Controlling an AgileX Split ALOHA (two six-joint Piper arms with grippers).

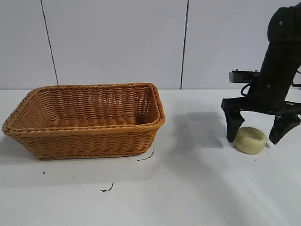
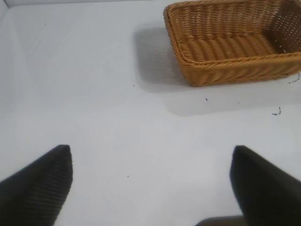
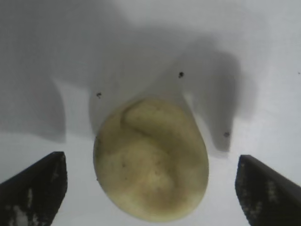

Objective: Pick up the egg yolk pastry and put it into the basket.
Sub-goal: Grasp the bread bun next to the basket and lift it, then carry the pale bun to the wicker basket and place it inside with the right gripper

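The basket sits at the left of the exterior view on the white bench, empty as far as its inside shows. The left gripper does not appear in that view; its wrist view shows its jaws spread wide over bare bench, with the basket in the upper right of that frame, well apart from them.

At the right of the exterior view, the pastry lies on the bench, well apart from the basket. The right gripper is over it, arm leaning down from the upper right corner, jaws wide with one tip on each side of the pastry and low, near the bench. In the right wrist view the pastry lies between the two tips, a clear gap on both sides, slightly nearer the left-hand one. It is round, so no axis matters. The right arm is plainly the nearer; closing looks like the next move.
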